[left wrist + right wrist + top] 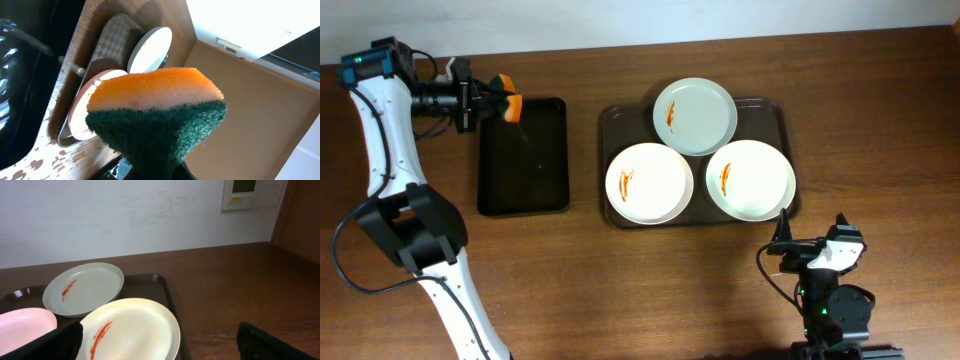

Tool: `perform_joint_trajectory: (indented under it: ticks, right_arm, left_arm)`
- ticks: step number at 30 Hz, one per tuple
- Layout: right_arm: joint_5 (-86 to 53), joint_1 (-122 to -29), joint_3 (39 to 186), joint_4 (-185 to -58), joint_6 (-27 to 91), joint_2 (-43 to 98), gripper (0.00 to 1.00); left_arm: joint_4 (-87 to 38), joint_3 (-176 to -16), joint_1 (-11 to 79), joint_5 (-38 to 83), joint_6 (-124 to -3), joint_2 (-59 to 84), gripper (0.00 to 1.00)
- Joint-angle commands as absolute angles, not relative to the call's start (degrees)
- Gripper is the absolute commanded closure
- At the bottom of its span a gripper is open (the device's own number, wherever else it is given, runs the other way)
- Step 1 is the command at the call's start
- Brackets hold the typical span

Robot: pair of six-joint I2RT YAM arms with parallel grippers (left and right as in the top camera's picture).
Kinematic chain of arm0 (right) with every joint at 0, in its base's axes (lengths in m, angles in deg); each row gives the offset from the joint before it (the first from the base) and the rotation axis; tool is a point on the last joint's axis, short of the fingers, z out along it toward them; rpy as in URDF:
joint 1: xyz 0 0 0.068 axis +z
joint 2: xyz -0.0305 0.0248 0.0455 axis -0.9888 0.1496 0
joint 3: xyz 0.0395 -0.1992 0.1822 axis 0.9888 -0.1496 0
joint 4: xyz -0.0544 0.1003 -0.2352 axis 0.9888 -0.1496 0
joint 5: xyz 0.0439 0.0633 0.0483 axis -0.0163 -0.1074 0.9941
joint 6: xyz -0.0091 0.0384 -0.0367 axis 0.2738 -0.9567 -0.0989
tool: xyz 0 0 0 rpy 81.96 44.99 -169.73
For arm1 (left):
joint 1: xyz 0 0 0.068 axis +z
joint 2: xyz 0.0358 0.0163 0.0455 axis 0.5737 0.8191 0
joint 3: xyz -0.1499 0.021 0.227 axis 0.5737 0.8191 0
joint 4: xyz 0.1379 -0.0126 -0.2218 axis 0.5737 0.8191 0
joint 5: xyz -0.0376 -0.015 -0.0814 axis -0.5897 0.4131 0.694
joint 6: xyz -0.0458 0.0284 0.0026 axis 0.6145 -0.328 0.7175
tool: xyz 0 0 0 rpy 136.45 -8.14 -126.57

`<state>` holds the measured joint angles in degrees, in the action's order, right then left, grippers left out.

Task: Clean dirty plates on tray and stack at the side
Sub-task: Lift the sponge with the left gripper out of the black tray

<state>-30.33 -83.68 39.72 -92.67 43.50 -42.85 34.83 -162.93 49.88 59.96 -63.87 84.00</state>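
- Left claw (498, 101) pinched an orange-and-green sponge (512, 106) over the black tray's (523, 165) back edge, far left.
- Three plates (649, 183) lay on the brown tray (772, 108), each with a red smear. None wiped or stacked, so the job looked barely begun.
- Right claw (812, 240) was spread wide and empty, near the brown tray's front-right corner.
- Dark wood table (880, 120); white wall (125, 220) behind.

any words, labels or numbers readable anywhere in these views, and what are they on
No text can be read in any view.
wall panel, right wrist view: a screen and a small yellow label, both too small and blurred to read.
plates, brown tray, black tray, sponge: no print or label shows.
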Motion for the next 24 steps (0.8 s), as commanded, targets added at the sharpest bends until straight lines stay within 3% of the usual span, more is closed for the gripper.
perform_joint_trajectory:
  ticks: [1,7,11,12,16,19,21,24]
  right_arm:
    - [-30.2,-84.1,39.3,-92.9,43.9,-43.2,0.02]
    - [-30.2,-84.1,39.3,-92.9,43.9,-43.2,0.02]
    - [-30.2,-84.1,39.3,-92.9,43.9,-43.2,0.02]
    - [-30.2,-84.1,39.3,-92.9,43.9,-43.2,0.02]
    - [-30.2,-84.1,39.3,-92.9,43.9,-43.2,0.02]
    - [-30.2,-84.1,39.3,-93.0,43.9,-43.2,0.02]
    - [-30.2,-84.1,39.3,-92.9,43.9,-43.2,0.02]
    - [-30.2,-84.1,39.3,-92.9,43.9,-43.2,0.02]
  left_arm:
    - [34.4,-162.8,50.2,61.2,-63.3,84.1,1.0]
    - [33.6,-162.8,50.2,56.5,-63.3,84.2,1.0]
    - [34.2,-162.6,48.9,23.6,-68.2,84.2,1.0]
    - [35.0,-161.7,47.0,20.6,-71.2,84.2,1.0]
    - [32.2,-160.6,41.1,20.4,-76.7,83.9,1.0]
    - [36.1,-169.6,41.1,20.2,-76.7,80.7,1.0]
    - [35.9,-175.3,40.5,14.0,-76.7,78.0,1.0]
    - [34.3,-168.3,38.7,8.2,-76.7,81.7,1.0]
